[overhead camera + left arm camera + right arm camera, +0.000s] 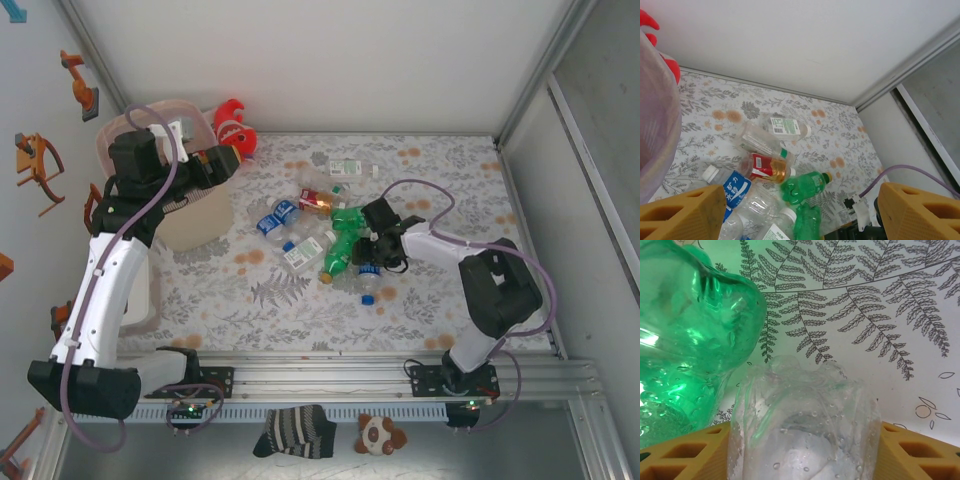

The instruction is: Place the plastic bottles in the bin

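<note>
Right pincer (802, 457) is closing on a clear bottle (800, 400), label hidden, beside a green bottle (690, 340); left pincer (800, 217) gapes.

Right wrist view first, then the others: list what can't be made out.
- Right wrist: the clear bottle is cut off by the bottom edge; unclear whether the right gripper pinches it or just flanks it.
- Top: the inside of the bin is hidden by the left arm.
- Left wrist: the bin is cut off by the left edge.
</note>
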